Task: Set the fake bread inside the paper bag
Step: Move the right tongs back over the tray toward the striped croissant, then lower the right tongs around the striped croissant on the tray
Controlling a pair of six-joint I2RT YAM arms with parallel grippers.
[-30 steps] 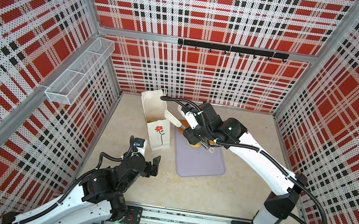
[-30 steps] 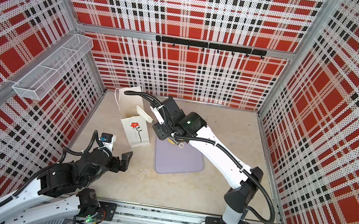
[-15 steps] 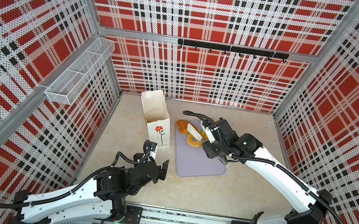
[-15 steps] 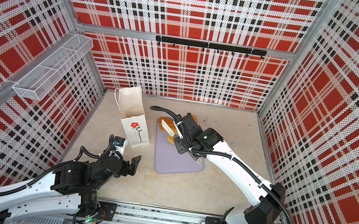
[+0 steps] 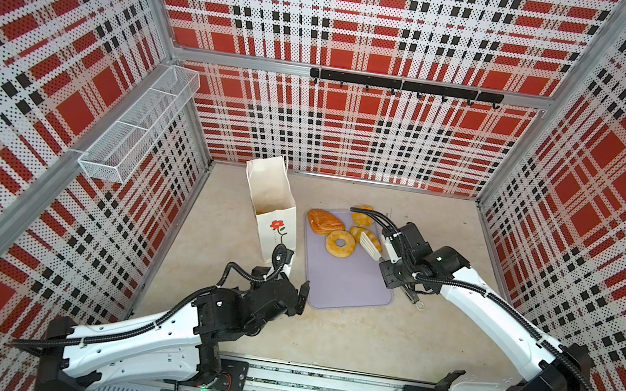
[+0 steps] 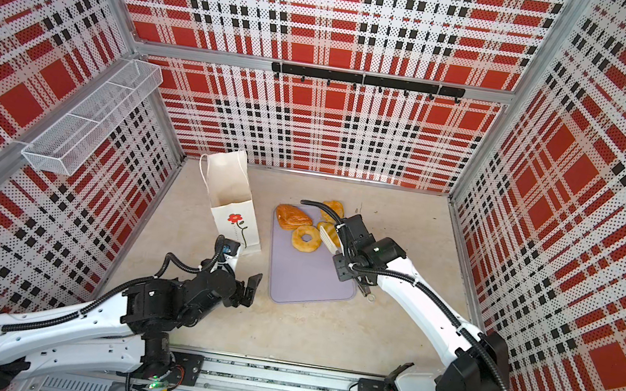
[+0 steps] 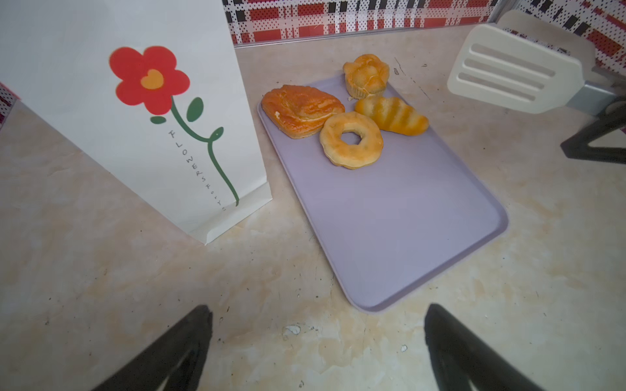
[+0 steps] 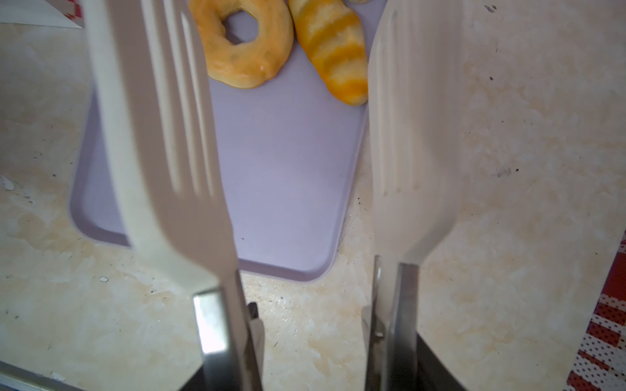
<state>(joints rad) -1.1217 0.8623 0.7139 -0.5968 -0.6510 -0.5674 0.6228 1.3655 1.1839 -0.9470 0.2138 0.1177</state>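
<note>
Open, empty tongs [image 7: 515, 67] hover seemingly over the croissant [image 7: 392, 115].

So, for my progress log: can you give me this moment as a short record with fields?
bag: upright, mouth open, contents not visible
tray: right of the bag in both top views, near end bare
on tray, far end: flaky pastry, doughnut, croissant, bun
left gripper: open, empty, raised near the bag
right gripper: shut on tongs
tongs: blades apart, empty, raised near the croissant
</note>
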